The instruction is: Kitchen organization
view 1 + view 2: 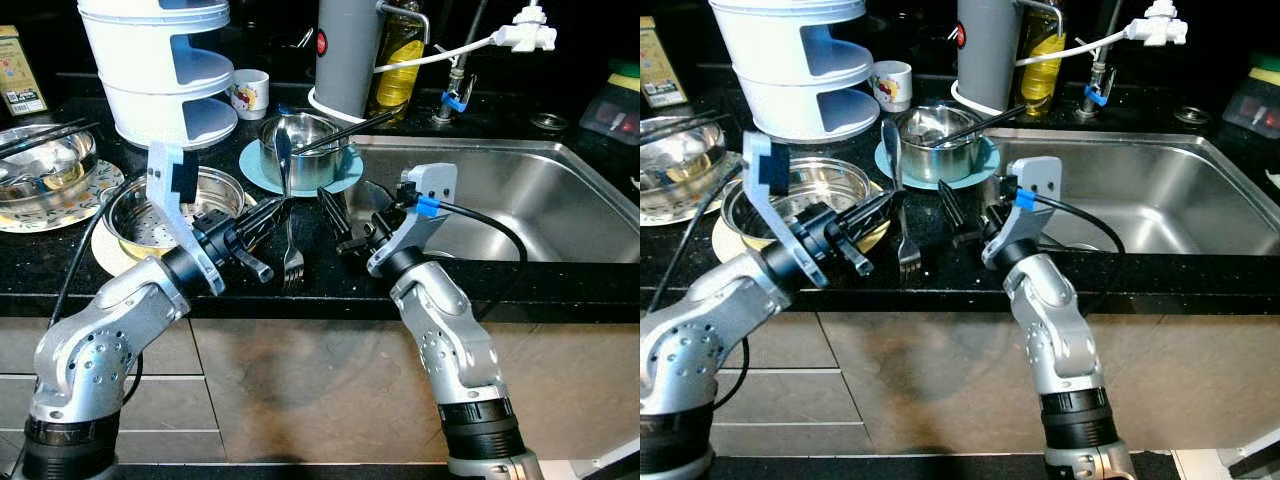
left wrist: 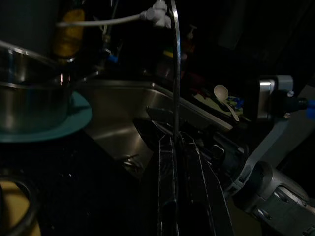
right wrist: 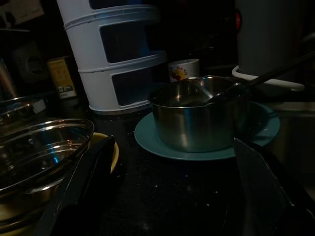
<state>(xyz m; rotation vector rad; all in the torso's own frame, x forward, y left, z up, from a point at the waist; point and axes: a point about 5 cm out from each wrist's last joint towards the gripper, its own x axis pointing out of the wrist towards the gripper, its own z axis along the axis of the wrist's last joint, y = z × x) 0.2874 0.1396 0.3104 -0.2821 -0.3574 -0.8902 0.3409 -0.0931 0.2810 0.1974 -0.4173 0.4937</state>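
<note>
Left gripper [image 1: 268, 213] pinching fork [image 1: 283, 152], seemingly; right gripper [image 1: 345, 215] wide beside fork [image 1: 292, 255].

The white tiered rack [image 1: 160, 70] is cut off (top edge), its upper part unseen

The bench [image 1: 320, 275] is glossy black speckled stone. Right of it, the sink [image 1: 530, 200] is brushed steel with a dull sheen. The small pot [image 1: 300, 150] is polished steel on a smooth matt teal plate [image 1: 255, 165]; left of the pot, the perforated bowl [image 1: 150, 215] is shiny steel, the tiered rack [image 1: 160, 70] glossy white plastic
</note>
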